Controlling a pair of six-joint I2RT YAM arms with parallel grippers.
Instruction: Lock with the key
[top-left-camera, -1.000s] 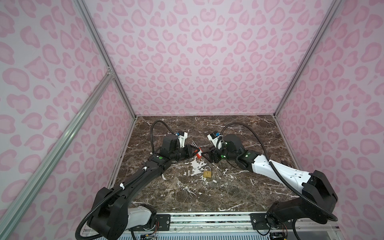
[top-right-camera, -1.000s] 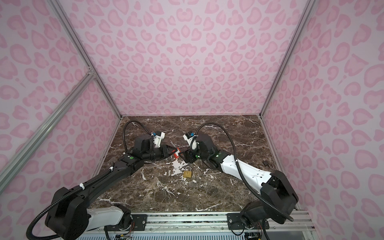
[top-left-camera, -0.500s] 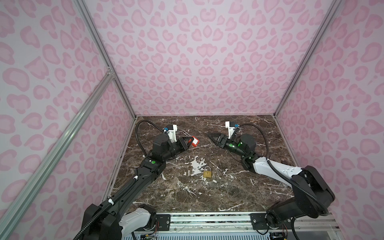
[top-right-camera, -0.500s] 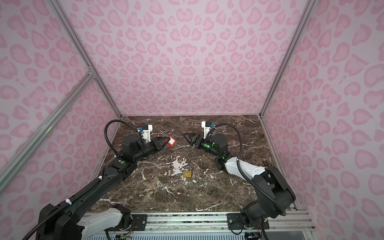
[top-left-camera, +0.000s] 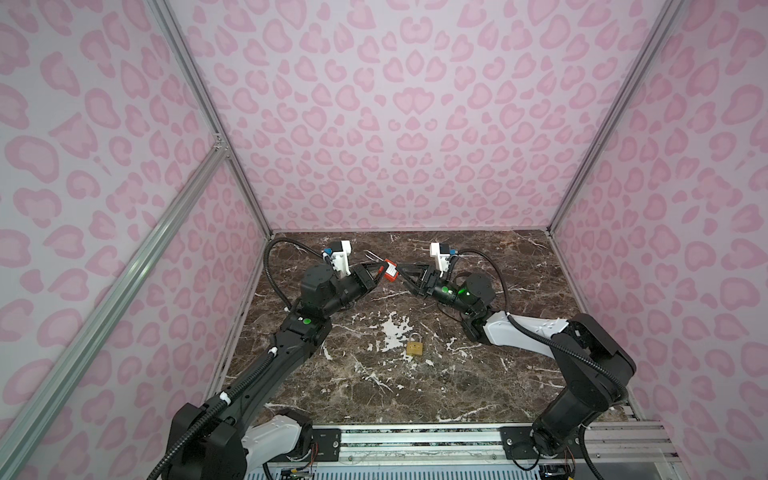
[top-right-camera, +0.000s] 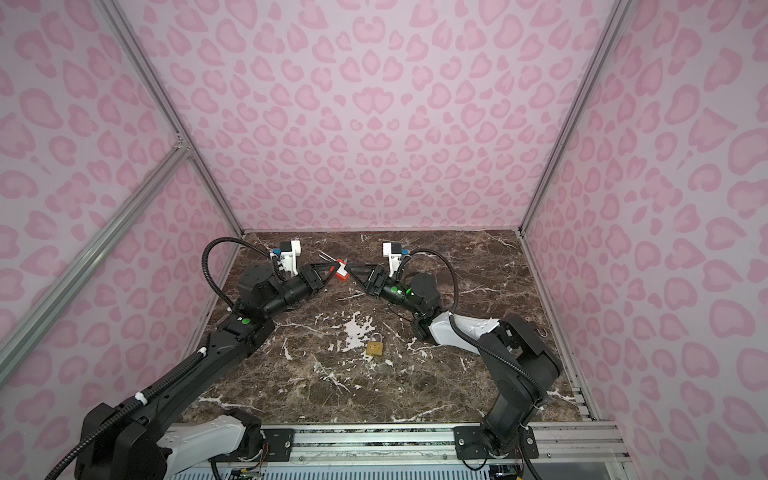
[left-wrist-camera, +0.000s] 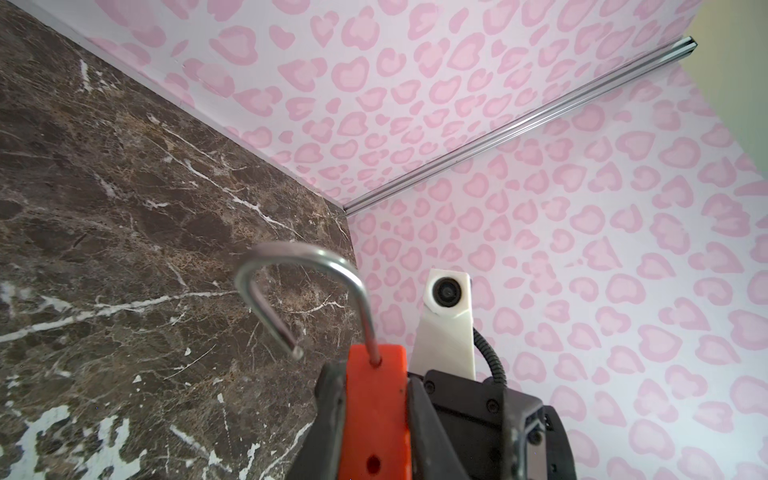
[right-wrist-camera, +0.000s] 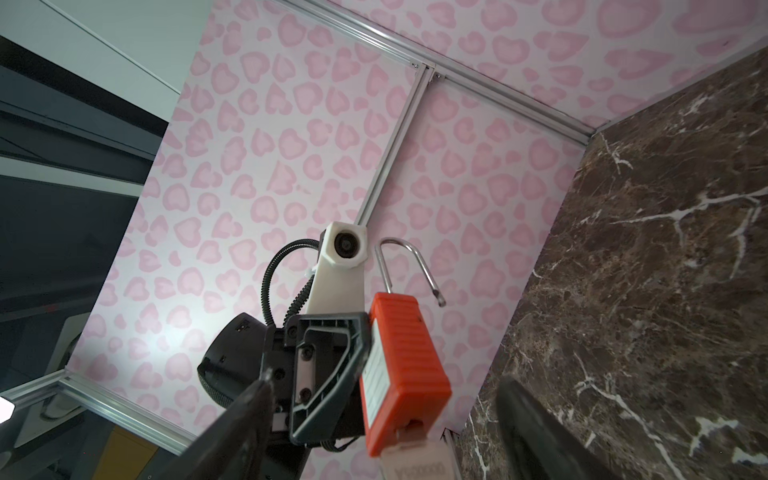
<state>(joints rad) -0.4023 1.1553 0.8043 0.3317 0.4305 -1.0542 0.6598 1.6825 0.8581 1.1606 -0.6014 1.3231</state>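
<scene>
Padlock (right-wrist-camera: 399, 353) (red) is up off the table (top-left-camera: 415, 395), L gripper (top-left-camera: 380, 272) clamped on its body, shackle (left-wrist-camera: 307, 266) open. Key (right-wrist-camera: 413, 455) in the bottom, btwn jaws of R gripper (top-left-camera: 401, 276), spread wide.

**Padlock lifted, right jaws spread beside it**

The left gripper (top-left-camera: 379, 272) has raised the orange-red plastic padlock (top-left-camera: 390, 271) off the dark marble tabletop (top-left-camera: 415, 395), where both arms were working low a second ago. The right gripper (top-left-camera: 399, 272), which had drawn away half a second ago, has come back with its jaws wider, one finger on either side of the lock's body.
</scene>
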